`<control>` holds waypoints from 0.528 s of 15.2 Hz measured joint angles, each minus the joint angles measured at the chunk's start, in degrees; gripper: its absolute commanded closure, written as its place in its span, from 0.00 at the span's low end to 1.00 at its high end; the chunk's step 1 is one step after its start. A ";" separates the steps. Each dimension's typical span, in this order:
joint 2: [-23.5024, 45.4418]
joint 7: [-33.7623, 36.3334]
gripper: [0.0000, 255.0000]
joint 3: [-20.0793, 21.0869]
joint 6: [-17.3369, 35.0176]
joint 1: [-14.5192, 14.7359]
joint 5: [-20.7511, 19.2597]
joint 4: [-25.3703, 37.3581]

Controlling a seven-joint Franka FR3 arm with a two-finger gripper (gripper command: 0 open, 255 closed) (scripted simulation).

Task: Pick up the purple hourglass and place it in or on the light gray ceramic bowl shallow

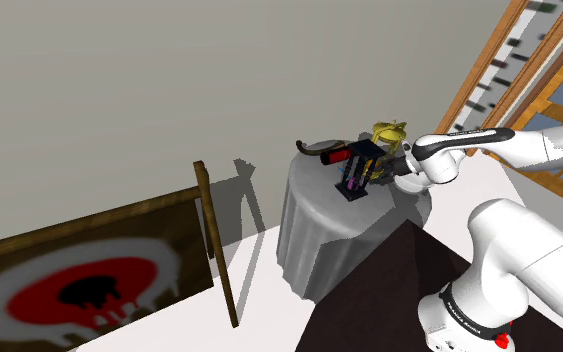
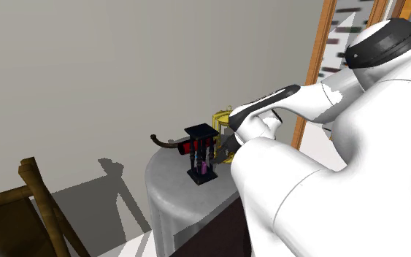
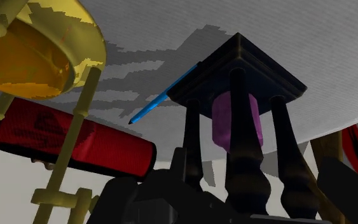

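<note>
The hourglass (image 1: 359, 170) has a dark turned frame and purple glass. It stands on the round grey-clothed table (image 1: 319, 235), base down, also in the second exterior view (image 2: 202, 155). My black gripper (image 1: 385, 167) is pressed up against its side, at the height of its upper half (image 2: 225, 144). In the wrist view the purple glass (image 3: 236, 121) and dark posts are very close, and their near end merges with black shapes. The shallow bowl (image 1: 315, 150) looks like a whitish dish at the table's right, partly hidden under my gripper.
A red cylinder (image 1: 334, 157) lies between a dark curved object and the hourglass. A gold hourglass (image 1: 389, 133) stands just behind my gripper. A blue pen (image 3: 161, 98) lies on the cloth. A wooden frame with a red-and-black picture (image 1: 89, 285) leans at the shoulder view's left.
</note>
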 measured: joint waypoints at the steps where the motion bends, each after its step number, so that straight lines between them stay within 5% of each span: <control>1: -0.39 0.04 0.00 -0.37 0.38 0.71 -0.04 0.34; 7: -0.81 0.06 0.00 -0.79 0.81 1.43 -0.10 0.68; 8: -0.81 0.06 1.00 -0.79 0.81 1.43 -0.10 0.68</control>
